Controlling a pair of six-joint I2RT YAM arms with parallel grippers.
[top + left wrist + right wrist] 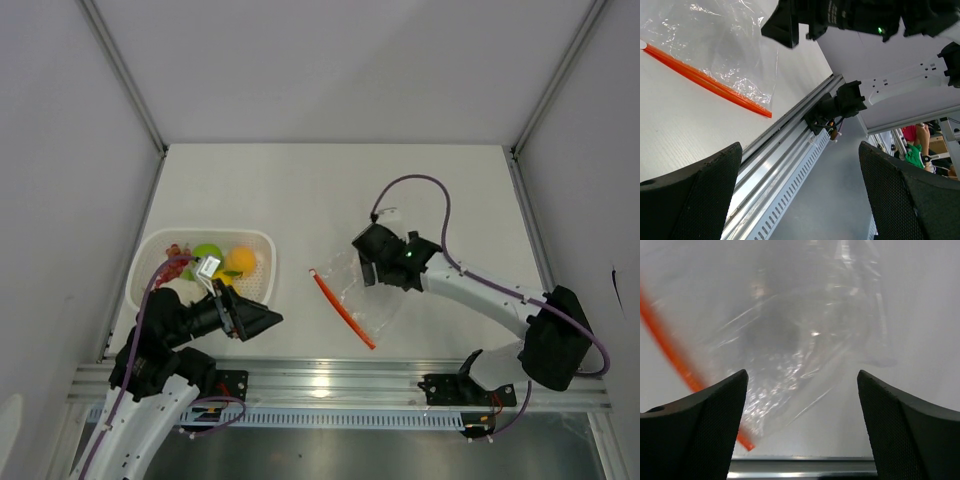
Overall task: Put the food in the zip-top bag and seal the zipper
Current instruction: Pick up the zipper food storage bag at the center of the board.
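Note:
The clear zip-top bag (372,297) lies flat on the table right of centre, with its red-orange zipper (343,309) along its left edge. The food lies in a white basket (262,240) at the left: a green apple (207,252), an orange (240,259), red grapes (177,251), and a pale piece (186,291) partly hidden by my left arm. My left gripper (268,320) is open and empty, just right of the basket, pointing toward the bag (725,45). My right gripper (368,265) is open and empty, low over the bag (790,340).
A metal rail (340,375) runs along the table's near edge, close below the zipper's lower end (762,111). White walls enclose the table on the left, back and right. My right arm (850,15) shows at the top of the left wrist view.

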